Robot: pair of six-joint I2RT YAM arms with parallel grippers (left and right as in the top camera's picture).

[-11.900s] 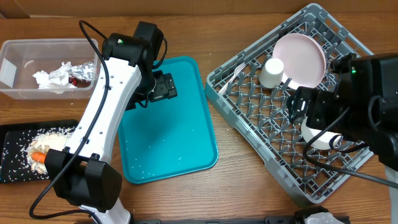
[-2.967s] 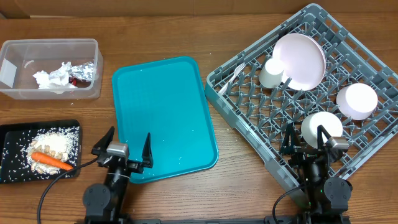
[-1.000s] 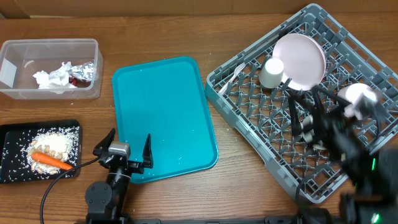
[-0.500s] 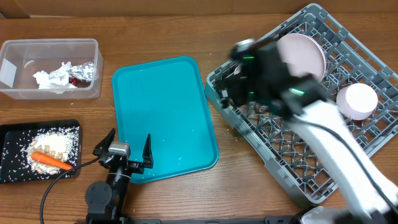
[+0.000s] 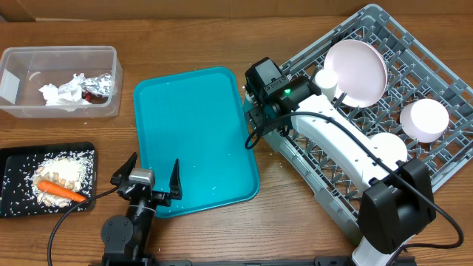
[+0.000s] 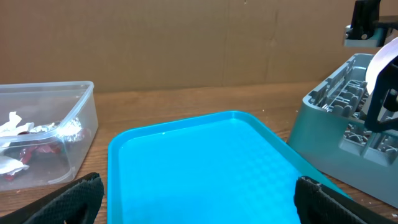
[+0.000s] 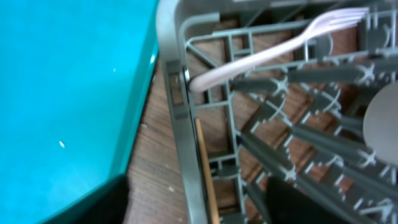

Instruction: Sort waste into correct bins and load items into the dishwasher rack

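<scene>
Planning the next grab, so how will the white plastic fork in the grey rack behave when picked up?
The fork looks thin and plastic, so probably light and slightly bendy. Its smooth, narrow handle may slip. It lies across the rack bars, so it could snag.

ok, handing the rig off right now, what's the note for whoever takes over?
Left claw: open, empty, parked at the teal tray's near edge.
Right claw: over the rack's left corner; partly open; moving or still unclear.
In rack: plate, cup, far bowl, near bowl, fork, one chopstick along the wall.
Napkins and foil wrapper in clear tub; carrot, rice and pasta on black tray.
Done: sorting and loading look complete. Left: confirm the second chopstick, only one shows; teal tray holds specks.
</scene>
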